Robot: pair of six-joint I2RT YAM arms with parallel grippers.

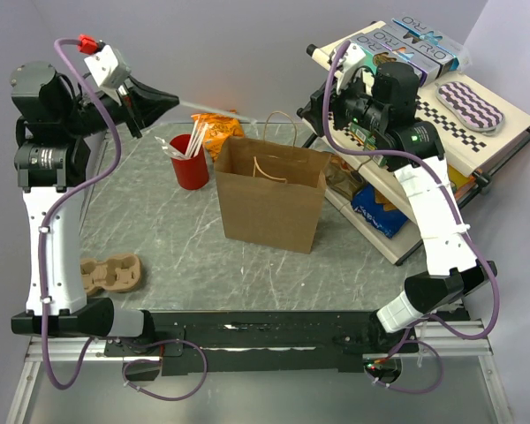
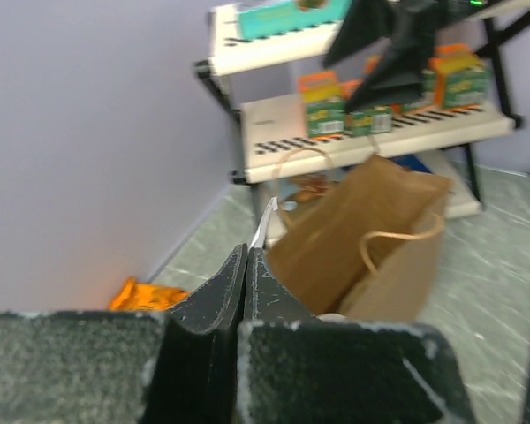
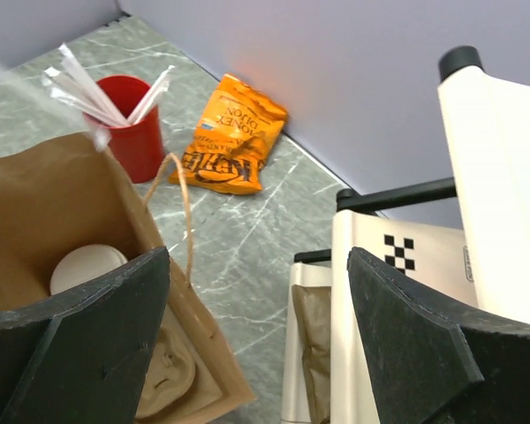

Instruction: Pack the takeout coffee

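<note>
My left claw is pressed together, its fingers flat against each other in the left wrist view. It hangs at the upper left of the top view, well apart from the brown paper bag. A thin white sliver shows just past the tips; it is a straw that I am pinching. My right claw is spread wide and holds nothing. In the top view its fingers show just left of my own cable at the upper right.

The takeout coffee sits inside the bag, low at the left of the right wrist frame. I see only its white domed lid. The bag wall hides the cup body, and my dark finger at the lower left covers what lies below it. From above, the lid is hidden inside the bag's mouth. A pale moulded shape lies deeper in the bag beside it; I cannot make it out.

The bag stands upright mid-table. The red cup with white sticks stands near the bag's upper left corner, with the orange snack packet behind it by the wall. The shelf rack crowds the bag's right side. Open grey surface spreads at the left and bottom, where the pulp cup carrier lies near the lower left edge.
</note>
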